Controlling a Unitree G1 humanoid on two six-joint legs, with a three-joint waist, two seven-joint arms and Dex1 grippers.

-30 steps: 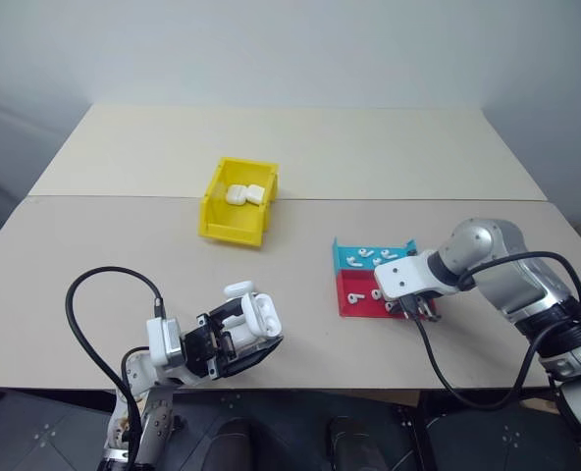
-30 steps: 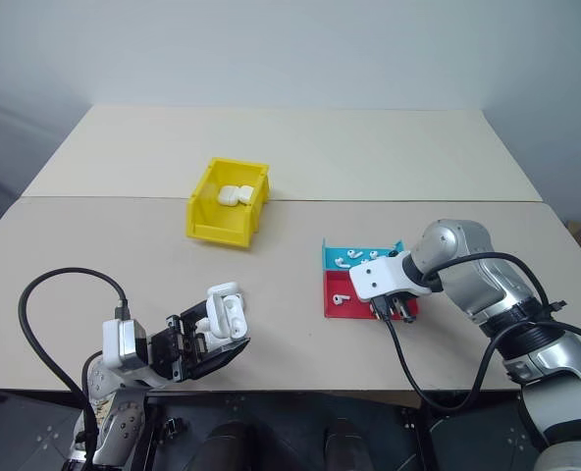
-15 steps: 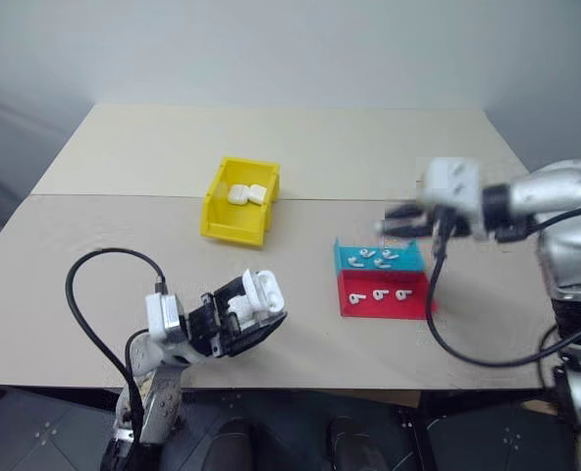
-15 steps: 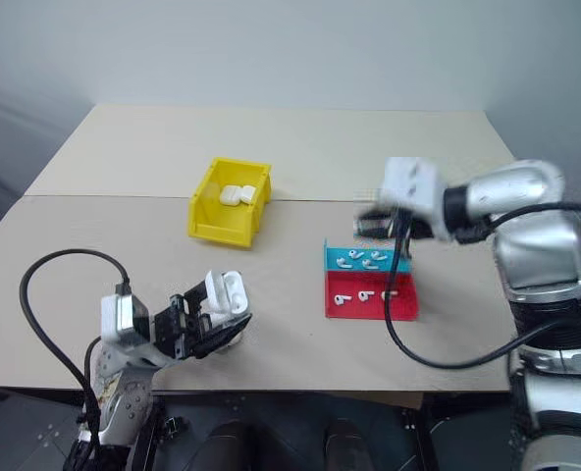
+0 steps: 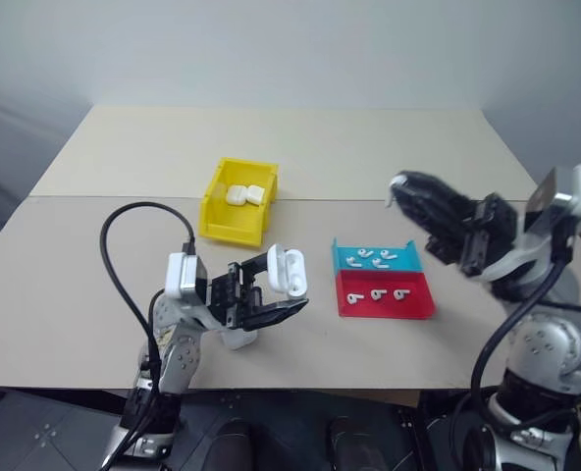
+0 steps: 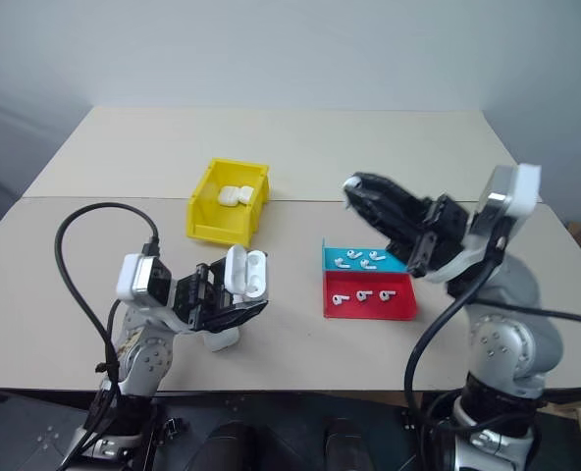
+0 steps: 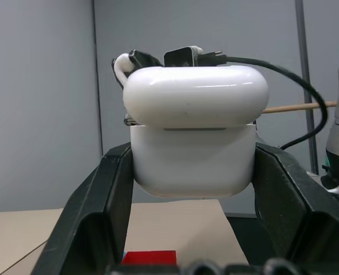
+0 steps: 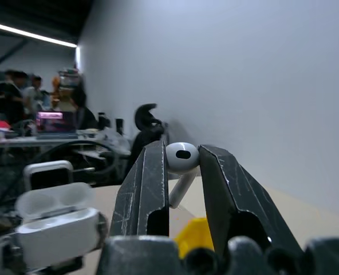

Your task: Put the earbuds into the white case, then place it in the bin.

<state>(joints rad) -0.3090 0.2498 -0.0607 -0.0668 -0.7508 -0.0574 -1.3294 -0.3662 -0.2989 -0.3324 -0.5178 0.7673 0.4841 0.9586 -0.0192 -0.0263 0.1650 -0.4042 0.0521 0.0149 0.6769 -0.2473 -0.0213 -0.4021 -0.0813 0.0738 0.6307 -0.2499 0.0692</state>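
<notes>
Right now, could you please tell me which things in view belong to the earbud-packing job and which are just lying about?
In the job:
- open white case in the left claw
- earbud in the right claw
- yellow bin
- spare earbuds
- red-and-blue tray

Just lying about:
- two cases already binned
- table

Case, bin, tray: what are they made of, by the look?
Case: glossy white hard plastic, soft highlights on the lid. Bin: yellow moulded plastic, likely; thin walls, even colour. Tray: red and blue, thin flat sheet, probably plastic; hard to tell.
</notes>
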